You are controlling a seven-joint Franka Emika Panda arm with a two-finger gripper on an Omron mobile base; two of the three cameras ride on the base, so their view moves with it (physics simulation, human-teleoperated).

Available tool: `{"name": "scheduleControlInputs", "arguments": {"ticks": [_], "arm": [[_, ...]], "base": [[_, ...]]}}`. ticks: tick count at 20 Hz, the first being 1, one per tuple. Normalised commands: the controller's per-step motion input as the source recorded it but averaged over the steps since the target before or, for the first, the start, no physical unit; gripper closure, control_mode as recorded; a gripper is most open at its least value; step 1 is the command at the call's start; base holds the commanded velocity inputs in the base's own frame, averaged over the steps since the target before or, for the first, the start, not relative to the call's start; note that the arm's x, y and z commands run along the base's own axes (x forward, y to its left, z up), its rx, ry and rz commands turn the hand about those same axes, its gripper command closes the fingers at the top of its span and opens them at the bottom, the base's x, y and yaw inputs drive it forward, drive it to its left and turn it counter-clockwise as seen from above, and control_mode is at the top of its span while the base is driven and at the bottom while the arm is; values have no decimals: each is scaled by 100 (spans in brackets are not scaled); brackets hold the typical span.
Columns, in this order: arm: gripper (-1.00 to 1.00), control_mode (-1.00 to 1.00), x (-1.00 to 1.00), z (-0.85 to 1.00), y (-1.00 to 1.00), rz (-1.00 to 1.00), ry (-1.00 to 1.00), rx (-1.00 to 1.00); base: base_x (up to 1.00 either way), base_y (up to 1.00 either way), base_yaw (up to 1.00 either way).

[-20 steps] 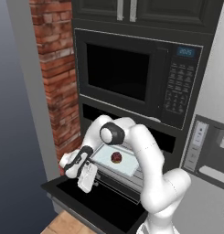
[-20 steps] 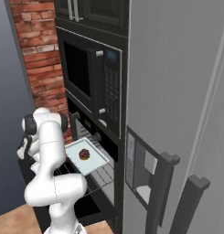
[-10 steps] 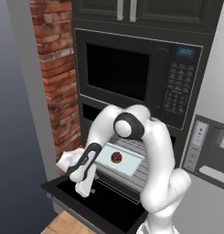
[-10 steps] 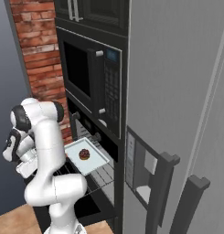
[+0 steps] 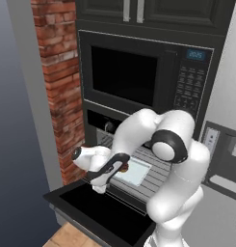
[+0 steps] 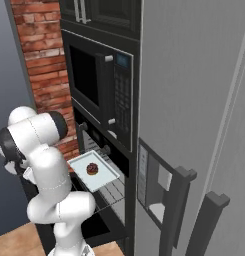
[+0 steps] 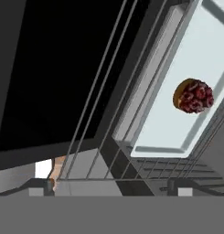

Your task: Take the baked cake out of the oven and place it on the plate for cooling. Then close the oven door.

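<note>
One small dark-red cake (image 6: 92, 169) sits near the middle of a pale tray (image 6: 106, 179), which rests on the wire rack (image 6: 114, 192) pulled out of the oven (image 5: 102, 123), at centre of the right base view. Below it the oven door (image 5: 98, 208) hangs open. Against the earlier frames, the arm has swung up and right in the left base view. The claw (image 5: 101, 185) hangs low over the door, empty; I cannot tell how wide it gapes.

oven (image 5: 98, 120) under microwave (image 5: 138, 77) | oven door (image 5: 98, 210) dropped open before oven | rack (image 6: 111, 192) pulled out over door | tray (image 6: 94, 171) on rack | cake (image 6: 92, 169) on tray | fridge (image 6: 194, 125) right of oven
</note>
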Motion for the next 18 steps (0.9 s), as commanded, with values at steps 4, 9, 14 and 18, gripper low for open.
{"name": "scheduleControlInputs", "arguments": {"ticks": [4, 9, 14, 18], "arm": [[-100, -100, 83, 42, -20, 6, 1, 0], [-100, -100, 52, 6, -24, 9, 4, -6], [-100, -100, 42, -7, -21, 11, 6, -9], [-100, -100, 45, -20, -16, 10, 14, -2]], "base": [[0, 0, 0], [0, 0, 0], [0, 0, 0], [0, 0, 0]]}}
